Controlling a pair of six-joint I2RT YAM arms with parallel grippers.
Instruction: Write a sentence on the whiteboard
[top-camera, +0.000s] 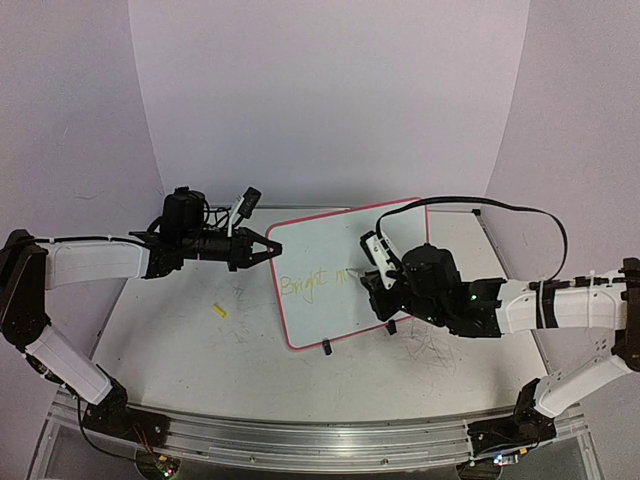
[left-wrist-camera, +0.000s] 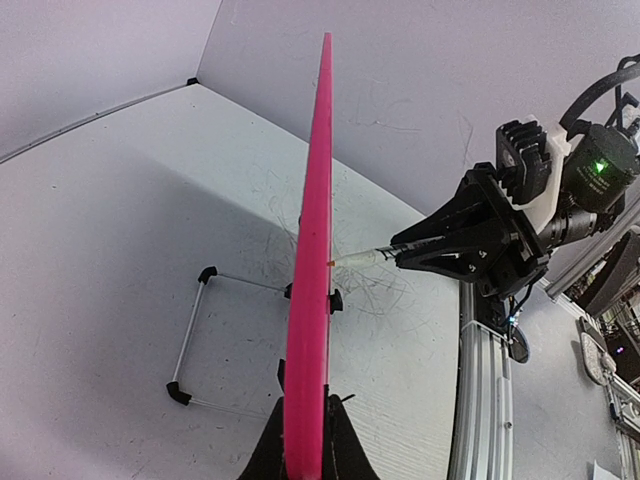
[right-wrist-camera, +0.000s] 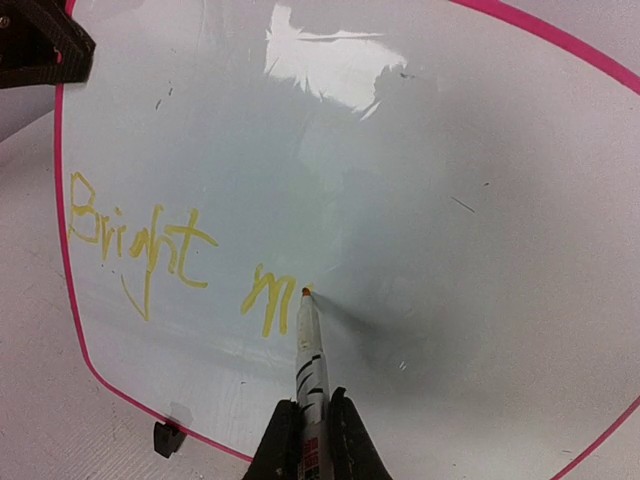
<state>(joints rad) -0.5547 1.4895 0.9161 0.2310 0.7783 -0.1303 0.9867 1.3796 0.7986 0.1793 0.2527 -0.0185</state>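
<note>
At the very front, a long silver metal rail (top-camera: 320, 440) holds the bottoms of both arms. Behind it is the scuffed grey-white table (top-camera: 180, 360) with grey scribbles on it. A small yellow bit (top-camera: 218, 311) lies alone on the table, left of the board.

The flat white whiteboard with the thin pink rim (top-camera: 330, 315) sits in the middle of the table, turned a little. A small black clip (top-camera: 327, 347) sticks out from its near edge. The board does not lie flat but is lifted a bit.

The right gripper (right-wrist-camera: 312, 425) is closed tight around a thin white marker pen with black marks (right-wrist-camera: 310, 355). The pen's orange-yellow tip touches the board. It touches just to the right of the last letter.

The yellow handwritten sentence (right-wrist-camera: 165, 245) is on the left part of the board. Only "Bright m" is there so far. The letters are thin and pale.

The left gripper (left-wrist-camera: 305, 445) pinches the left edge of the board. Its two black fingers press on each side of the pink rim. From its own camera the board looks like one thin pink line.

A thin wire frame with black corners (left-wrist-camera: 191, 333) is behind the board, as its stand.

Far behind everything stands a plain pale wall (top-camera: 330, 90).
</note>
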